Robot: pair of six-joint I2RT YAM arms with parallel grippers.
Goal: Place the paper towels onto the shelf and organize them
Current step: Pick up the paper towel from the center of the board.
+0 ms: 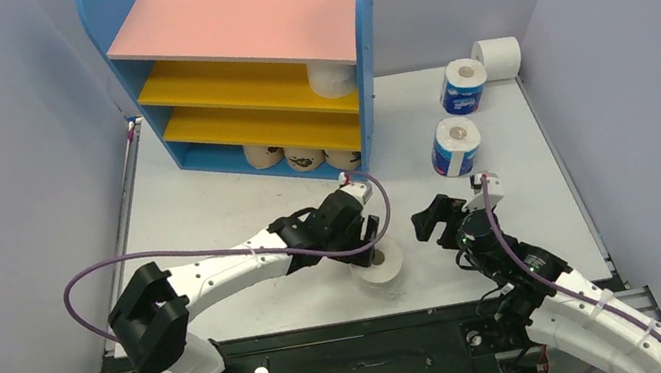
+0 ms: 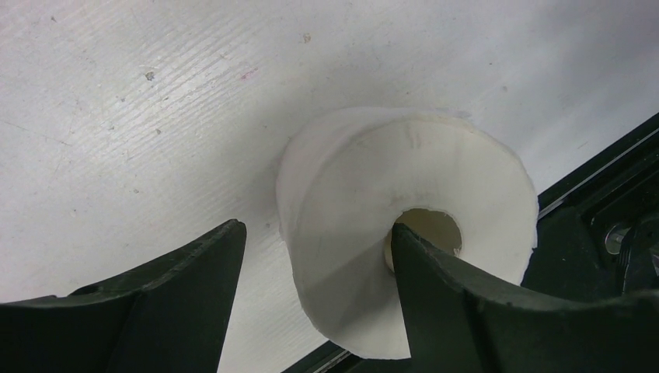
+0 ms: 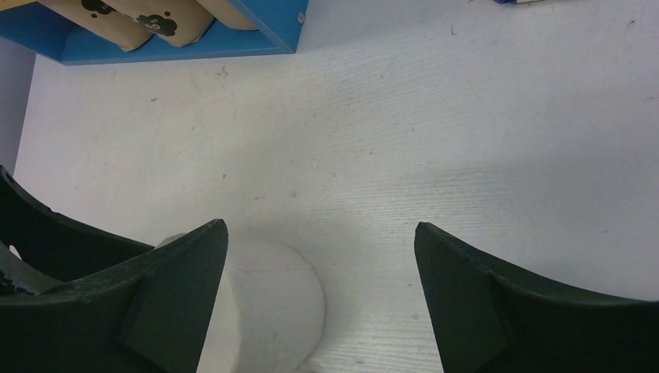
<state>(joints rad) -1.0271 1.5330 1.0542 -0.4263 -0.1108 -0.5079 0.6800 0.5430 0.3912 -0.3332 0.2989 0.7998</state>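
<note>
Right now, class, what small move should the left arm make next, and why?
Probably close the left gripper on the wall of the white roll: one finger sits at its hollow core, the other stands outside, clear of its side, so nothing is gripped yet.

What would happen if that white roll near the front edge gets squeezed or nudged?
The white roll stands on its flat end, so it would probably slide rather than roll. Its soft-looking paper wall likely dents if the left gripper squeezes. Being hollow, it seems light.
</note>
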